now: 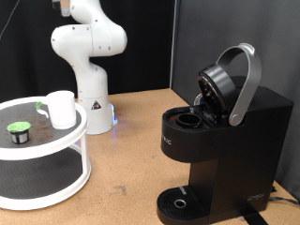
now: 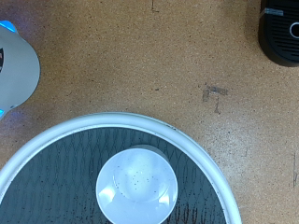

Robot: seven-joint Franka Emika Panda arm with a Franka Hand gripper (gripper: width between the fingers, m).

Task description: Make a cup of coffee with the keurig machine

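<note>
The white cup (image 1: 62,108) stands upright on the top tier of a round white two-tier stand (image 1: 56,145) at the exterior view's left. The wrist view looks straight down on the cup (image 2: 137,184), inside the stand's rim (image 2: 121,119). The black keurig machine (image 1: 220,141) stands at the exterior view's right with its lid raised, its grey handle (image 1: 246,80) up and the pod chamber open. A corner of it shows in the wrist view (image 2: 280,33). The gripper shows only in part, at the exterior view's top edge; the arm rises out of the exterior view's top.
A small dark pod with a green top (image 1: 19,131) sits on the stand's top tier beside the cup. The white robot base (image 1: 89,66) stands behind the stand, and its edge shows in the wrist view (image 2: 17,70). Brown tabletop lies between stand and machine.
</note>
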